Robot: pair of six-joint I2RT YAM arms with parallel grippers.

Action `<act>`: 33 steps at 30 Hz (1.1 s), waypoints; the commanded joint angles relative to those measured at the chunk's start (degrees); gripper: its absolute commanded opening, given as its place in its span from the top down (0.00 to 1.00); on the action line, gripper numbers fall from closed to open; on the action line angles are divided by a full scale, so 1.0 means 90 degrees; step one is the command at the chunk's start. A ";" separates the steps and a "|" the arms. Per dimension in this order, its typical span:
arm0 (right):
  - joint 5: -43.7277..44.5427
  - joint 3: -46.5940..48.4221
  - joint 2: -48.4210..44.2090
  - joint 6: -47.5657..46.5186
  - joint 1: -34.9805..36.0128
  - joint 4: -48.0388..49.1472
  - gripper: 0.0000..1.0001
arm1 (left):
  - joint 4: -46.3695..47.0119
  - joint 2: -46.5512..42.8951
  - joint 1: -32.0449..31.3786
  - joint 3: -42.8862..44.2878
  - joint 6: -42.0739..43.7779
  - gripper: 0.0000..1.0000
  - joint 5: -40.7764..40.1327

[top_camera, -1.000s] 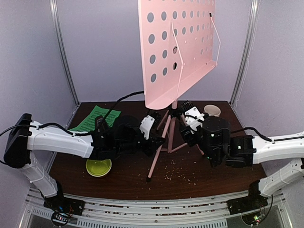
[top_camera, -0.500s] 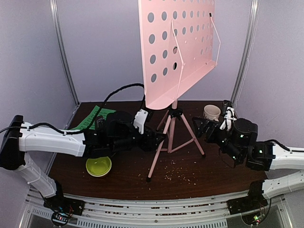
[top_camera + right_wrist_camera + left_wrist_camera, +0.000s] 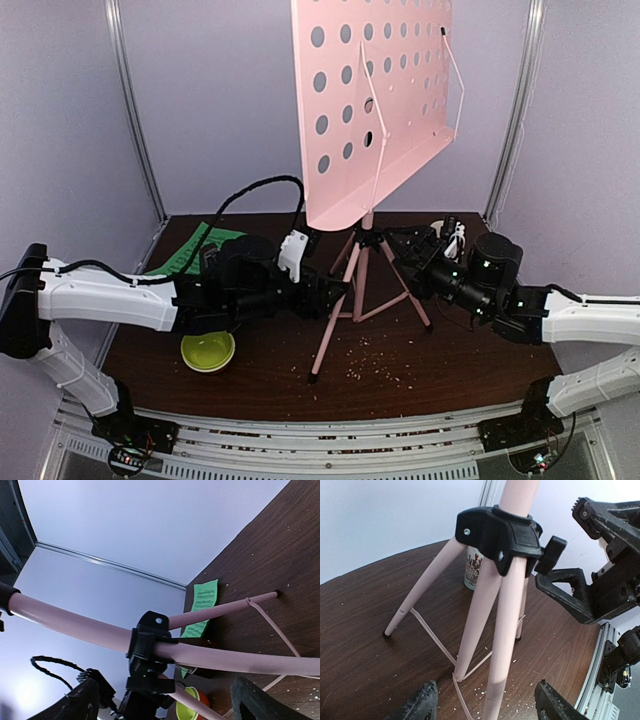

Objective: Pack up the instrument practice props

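The pink music stand (image 3: 375, 100) stands upright mid-table, its perforated desk high above the tripod legs (image 3: 340, 300). My left gripper (image 3: 335, 290) is open around the front leg (image 3: 505, 645); its fingers (image 3: 420, 705) stand well off the tube on both sides. My right gripper (image 3: 405, 245) is open and faces the black leg hub (image 3: 368, 240) from the right. The hub (image 3: 147, 650) sits ahead of the gripper (image 3: 170, 702), apart from its fingertips (image 3: 260, 700). Green sheet-music pages (image 3: 195, 250) lie flat at the back left (image 3: 200, 607).
A yellow-green bowl (image 3: 208, 352) sits at the front left under my left arm. A white mug (image 3: 474, 567) stands at the back right, mostly hidden behind my right gripper in the top view. Crumbs dot the dark wood table (image 3: 400, 370) near the stand's feet.
My left gripper has opened off the stand's leg and stays beside it. My right gripper opened, swung out to the right, then came back toward the hub.
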 commanded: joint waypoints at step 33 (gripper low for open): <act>-0.0152 0.0278 0.0690 0.1545 0.0279 0.0984 0.56 | 0.0449 -0.0048 0.0028 -0.0235 -0.0073 0.30 0.0147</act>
